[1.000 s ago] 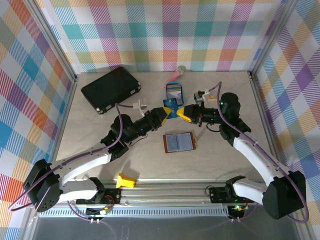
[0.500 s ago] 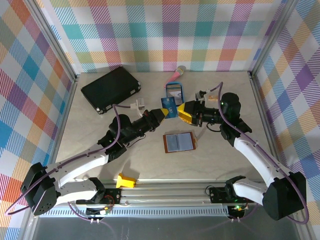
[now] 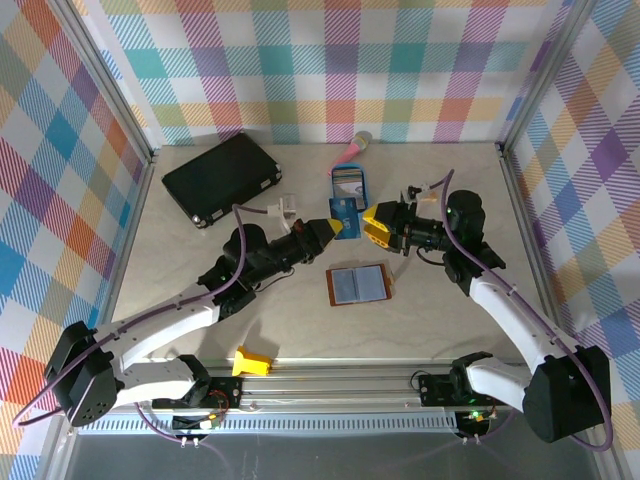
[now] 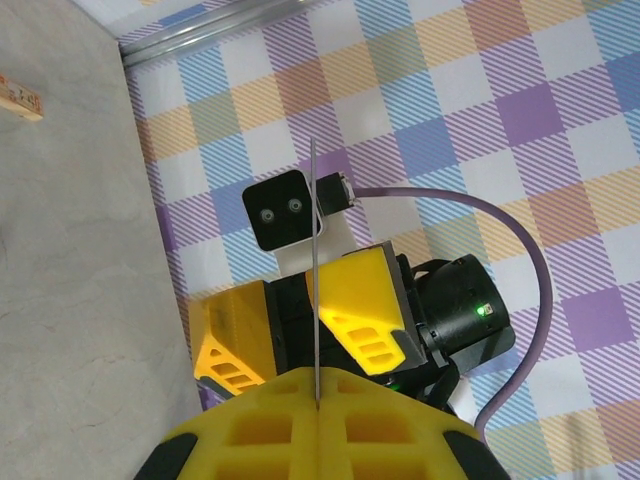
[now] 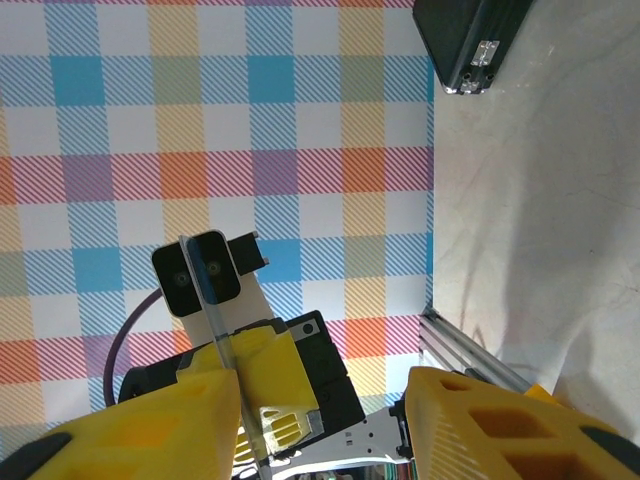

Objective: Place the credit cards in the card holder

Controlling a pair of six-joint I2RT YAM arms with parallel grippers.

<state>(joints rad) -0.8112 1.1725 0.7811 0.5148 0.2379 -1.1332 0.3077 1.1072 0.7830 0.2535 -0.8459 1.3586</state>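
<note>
1. Pinches thin dark blue rectangular card tight in L hand, above beige surface.
2. Holds R hand partly open, gripping nothing, card's free end btwn its fingers.
3. Has brown leather card holder lying open on surface, just near-side of both hands.

The desk is seen as matt, faintly mottled beige. The card holder appears as matt brown leather, lined in smoother grey-blue. At ten o'clock, metal-looking latches are carried by the black case. The left hand is moulded in matt yellow plastic.
</note>
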